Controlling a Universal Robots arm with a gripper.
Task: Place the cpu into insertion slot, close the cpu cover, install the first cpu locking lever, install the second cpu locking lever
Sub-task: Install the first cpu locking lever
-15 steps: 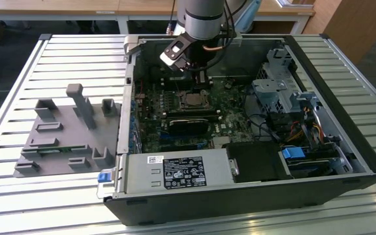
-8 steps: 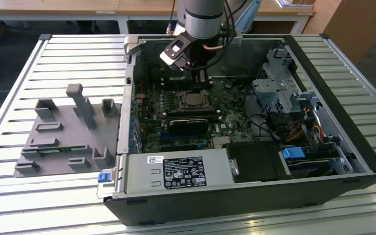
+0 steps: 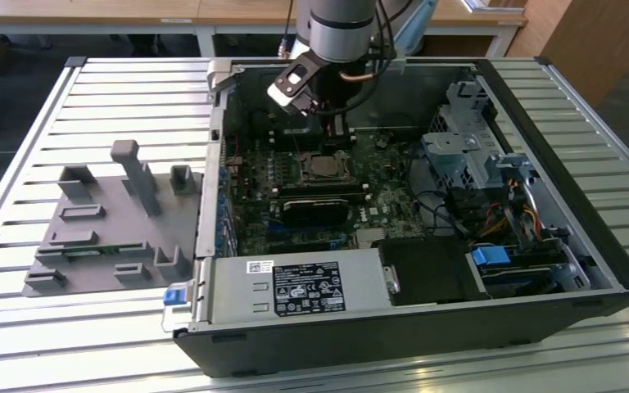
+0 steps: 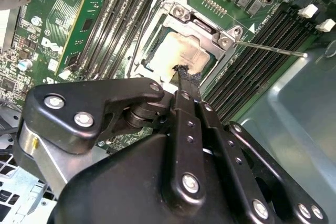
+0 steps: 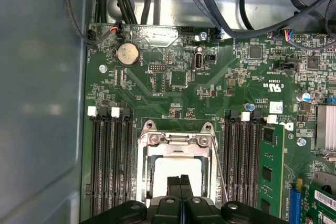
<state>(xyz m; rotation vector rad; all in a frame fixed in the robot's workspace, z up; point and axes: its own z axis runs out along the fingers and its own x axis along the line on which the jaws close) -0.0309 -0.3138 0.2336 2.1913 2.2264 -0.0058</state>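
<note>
The gripper (image 4: 184, 74) is pressing its two black fingers flat together, and nothing is sitting between them. Its thin tip is pointing down at the edge of the cpu (image 4: 176, 51), right on the chip's pale shiny top. It is looking as if it is touching the chip, but I cannot tell for sure. In the first wrist view the gripper (image 5: 180, 182) is showing as two dark bars side by side, with just a thin line between them.

The cpu is lying flat inside the insertion slot (image 3: 320, 166). The cpu cover (image 5: 173, 151), a thin silvery frame with a square hole, is lying down around the chip. A thin metal rod (image 4: 273, 50) is sticking out from one corner of the slot and reaching over the long black slots (image 5: 110, 166). All around, the green board (image 5: 173, 82) is shining with tiny parts.

The first wrist view is also showing a round battery (image 5: 126, 54), flat like a coin, and black cables (image 5: 220, 3) curling over the board's edge.

In the exterior view the grey arm (image 3: 337, 29) is coming down from the upper middle of the frame into the open black computer case (image 3: 402, 340). A grey box (image 3: 292, 288) with a white label is sitting in the lower middle. On the exterior view's left a grey tray (image 3: 107, 229) with bumpy blocks is resting on a table (image 3: 30, 344) made of long metal slats.
</note>
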